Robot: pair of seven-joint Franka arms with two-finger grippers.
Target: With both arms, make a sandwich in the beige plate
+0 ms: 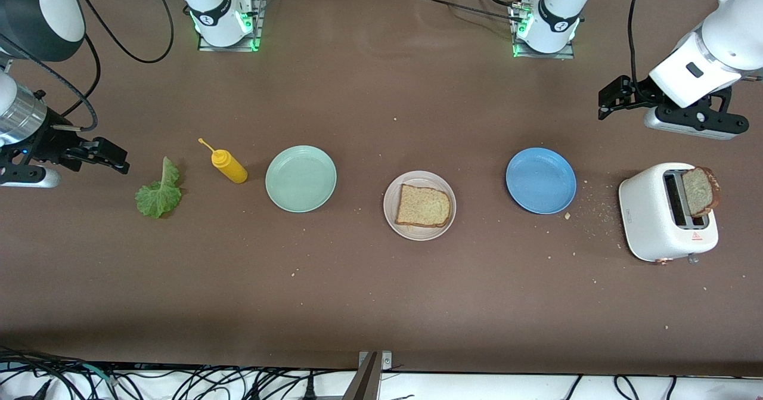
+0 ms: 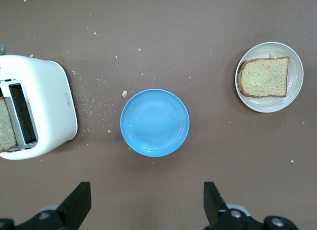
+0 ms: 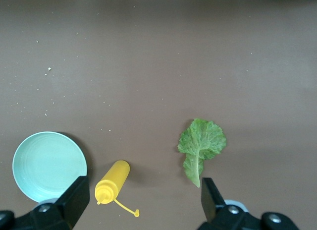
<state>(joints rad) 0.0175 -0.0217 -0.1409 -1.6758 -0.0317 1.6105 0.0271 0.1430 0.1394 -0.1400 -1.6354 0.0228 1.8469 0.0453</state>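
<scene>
At the right arm's end of the table, the right gripper [image 1: 116, 158] hangs in the air with its fingers spread wide and nothing between them, just beside the lettuce leaf [image 1: 158, 192], which lies flat on the brown table [image 1: 357, 304] slightly nearer the front camera than the gripper's tips. In the right wrist view the leaf [image 3: 201, 147] shows just ahead of the right-hand black finger's tip. Next along lies a yellow squeeze bottle [image 1: 228, 165] on its side, then an empty mint-green plate [image 1: 301, 179]. Near the middle of the table sits the beige plate [image 1: 419, 205] with one brown bread slice [image 1: 423, 207] lying flat in it; it is well apart from both grippers. Past it, toward the left arm's end, is an empty blue plate [image 1: 540, 180] with crumbs scattered on the table beside it. Then comes a white toaster [image 1: 661, 212] with a second bread slice [image 1: 701, 191] standing up out of its slot. The left gripper [image 1: 611, 99] hangs over bare table with its fingers wide apart and empty, clear of the toaster and the blue plate; in the left wrist view the blue plate [image 2: 154, 122] shows between its fingers [image 2: 214, 200], untouched.
</scene>
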